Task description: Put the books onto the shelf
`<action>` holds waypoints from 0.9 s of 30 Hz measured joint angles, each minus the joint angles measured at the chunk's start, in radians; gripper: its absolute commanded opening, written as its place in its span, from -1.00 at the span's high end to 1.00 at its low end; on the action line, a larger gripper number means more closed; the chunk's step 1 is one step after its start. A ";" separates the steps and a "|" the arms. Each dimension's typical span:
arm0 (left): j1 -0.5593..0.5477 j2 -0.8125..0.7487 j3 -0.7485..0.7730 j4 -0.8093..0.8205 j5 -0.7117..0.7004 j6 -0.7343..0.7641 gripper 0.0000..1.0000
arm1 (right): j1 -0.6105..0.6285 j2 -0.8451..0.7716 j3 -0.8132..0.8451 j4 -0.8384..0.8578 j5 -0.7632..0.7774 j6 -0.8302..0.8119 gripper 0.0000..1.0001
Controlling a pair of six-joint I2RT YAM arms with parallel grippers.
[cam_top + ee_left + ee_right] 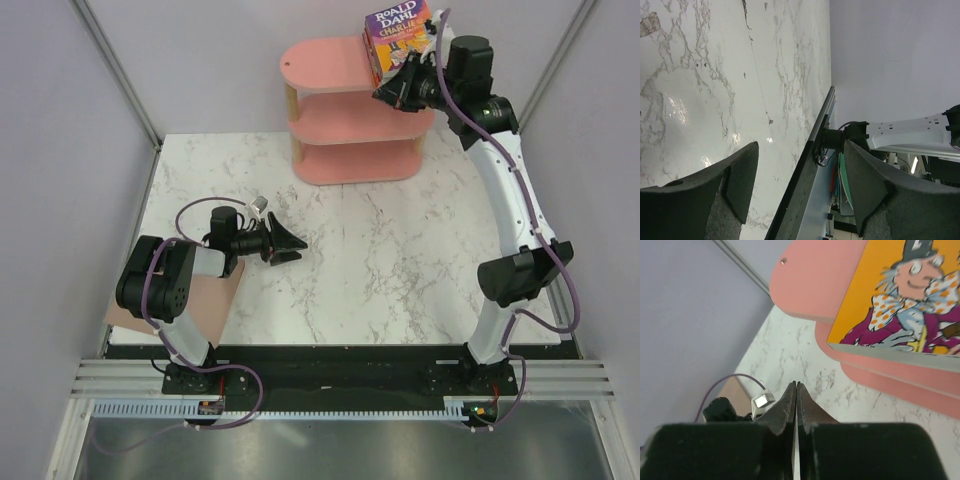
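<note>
Seen on the top board of the pink shelf (325, 62), toward its right end, cover up: the Roald Dahl book (397, 36). Just beside its near edge and slightly lower, the right gripper (797, 390), fingers pressed together with nothing between them, not touching the book. From the right wrist view, the book up and to the right of the fingertips. Far from the shelf, low over the marble table (400, 260): the left gripper (287, 243), fingers spread apart, holding nothing.
</note>
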 measured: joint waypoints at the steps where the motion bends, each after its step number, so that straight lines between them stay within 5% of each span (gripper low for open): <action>1: 0.000 0.000 0.000 -0.002 0.000 0.000 -0.51 | 0.012 0.021 0.011 -0.026 0.012 -0.013 0.91; 27: 0.000 -0.001 0.000 -0.024 0.000 0.012 -0.51 | 0.129 0.100 0.063 -0.117 0.492 -0.158 0.85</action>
